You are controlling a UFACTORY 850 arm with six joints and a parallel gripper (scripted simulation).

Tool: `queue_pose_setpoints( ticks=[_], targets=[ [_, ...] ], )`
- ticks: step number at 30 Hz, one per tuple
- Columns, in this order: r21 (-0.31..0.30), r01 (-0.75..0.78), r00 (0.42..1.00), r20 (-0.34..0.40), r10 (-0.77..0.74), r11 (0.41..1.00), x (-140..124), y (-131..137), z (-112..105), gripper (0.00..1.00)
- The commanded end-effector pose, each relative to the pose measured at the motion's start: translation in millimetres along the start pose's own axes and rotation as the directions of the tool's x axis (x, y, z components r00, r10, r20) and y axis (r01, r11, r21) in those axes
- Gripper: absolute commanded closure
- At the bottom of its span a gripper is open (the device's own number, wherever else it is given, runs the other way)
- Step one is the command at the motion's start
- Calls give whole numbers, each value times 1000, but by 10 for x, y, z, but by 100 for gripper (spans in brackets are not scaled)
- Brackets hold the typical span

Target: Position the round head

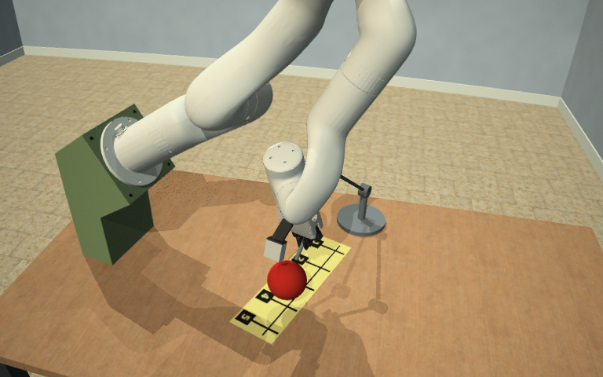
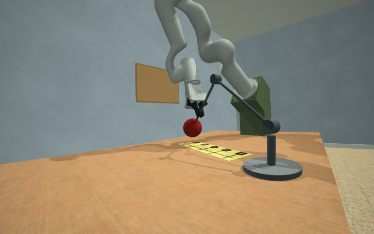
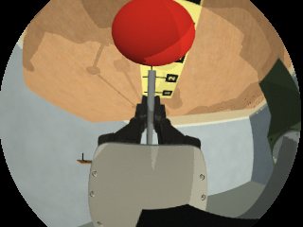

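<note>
The lamp's round red head (image 1: 286, 280) hangs above the yellow strip (image 1: 290, 294), in the air, covering the stretch around label 3, just short of label 4 (image 1: 264, 295). It also shows in the exterior view (image 2: 192, 127) and in the wrist view (image 3: 153, 29). My gripper (image 1: 303, 243) is shut on the lamp's thin grey rod just behind the head; it shows in the exterior view (image 2: 199, 112) and in the wrist view (image 3: 151, 120). The lamp's grey foot (image 1: 360, 219) stands at the strip's near end, with its elbow joint (image 2: 215, 79) raised high.
The arm's green base block (image 1: 106, 186) stands at the bench's left. Label 5 (image 1: 246, 316) lies at the strip's far end, near the bench's front edge. A brown board (image 2: 157, 84) hangs on the wall behind.
</note>
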State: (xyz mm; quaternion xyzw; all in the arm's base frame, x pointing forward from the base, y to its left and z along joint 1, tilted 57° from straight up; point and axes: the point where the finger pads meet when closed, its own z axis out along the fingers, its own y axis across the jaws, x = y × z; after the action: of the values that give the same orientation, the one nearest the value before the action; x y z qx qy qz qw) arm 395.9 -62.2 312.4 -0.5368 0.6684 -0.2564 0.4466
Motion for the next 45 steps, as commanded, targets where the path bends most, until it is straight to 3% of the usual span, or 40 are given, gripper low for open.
queue_pose_setpoints(
  ticks=[1,30,45],
  targets=[
    [0,0,1000,0,0,1000,79,-1,-5,100],
    [0,0,1000,0,0,1000,735,-3,-13,100],
    [0,0,1000,0,0,1000,771,-5,-10,100]
  ],
)
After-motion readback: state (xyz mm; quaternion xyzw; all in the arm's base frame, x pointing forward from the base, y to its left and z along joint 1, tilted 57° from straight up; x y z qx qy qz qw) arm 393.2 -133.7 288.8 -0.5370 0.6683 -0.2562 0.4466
